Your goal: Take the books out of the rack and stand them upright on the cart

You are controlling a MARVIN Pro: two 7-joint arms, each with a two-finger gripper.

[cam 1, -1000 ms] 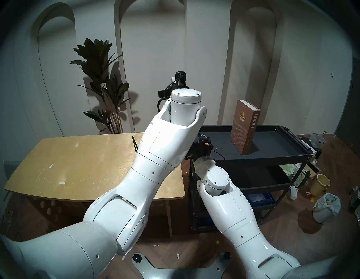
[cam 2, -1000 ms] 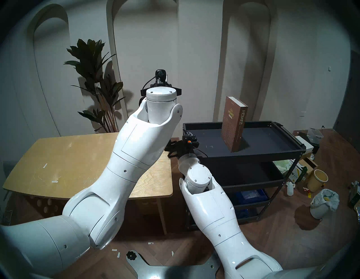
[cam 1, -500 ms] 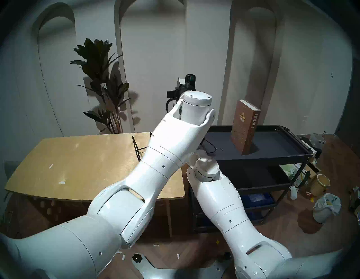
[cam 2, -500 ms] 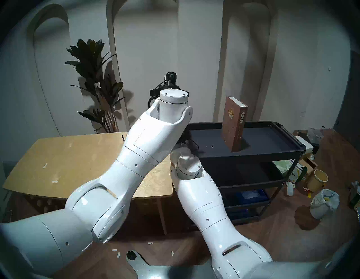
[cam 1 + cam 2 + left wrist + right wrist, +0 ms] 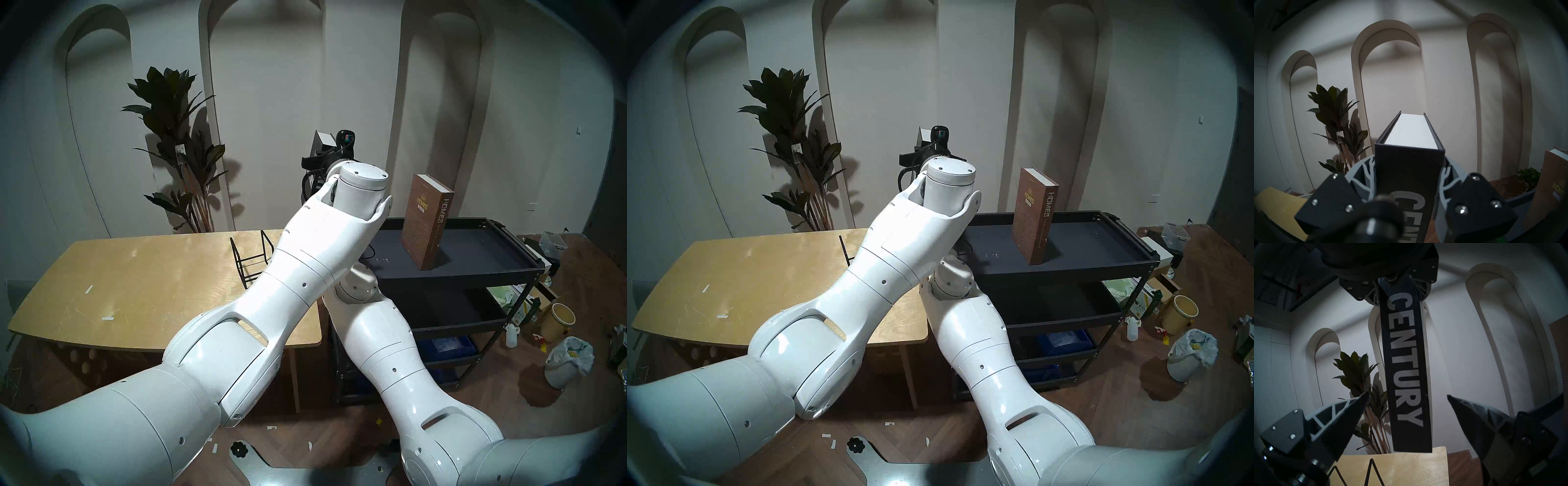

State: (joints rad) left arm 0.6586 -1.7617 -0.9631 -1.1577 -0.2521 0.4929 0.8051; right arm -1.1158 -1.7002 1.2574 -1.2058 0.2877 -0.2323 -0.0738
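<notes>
My left gripper (image 5: 1409, 178) is shut on the black "CENTURY" book (image 5: 1409, 162) and holds it upright in the air, between the table and the cart. Its top shows in the head view (image 5: 322, 142). My right gripper (image 5: 1407, 394) is open and empty, just in front of the book's spine (image 5: 1405, 361), not touching it. It is hidden behind my left arm in the head views. The brown "HOMES" book (image 5: 427, 224) stands upright on the black cart's top shelf (image 5: 481, 251). The wire rack (image 5: 249, 261) stands empty on the table, partly hidden by my left arm.
The light wooden table (image 5: 135, 288) is left of the cart, their edges close together. A tall plant (image 5: 176, 152) stands behind the table. A yellow bucket (image 5: 558, 320), a lined bin (image 5: 566, 359) and other clutter lie on the floor right of the cart.
My left arm has swung right with the black book, uncovering the empty rack. My right forearm has moved left, under the left arm. The brown book has not moved.
</notes>
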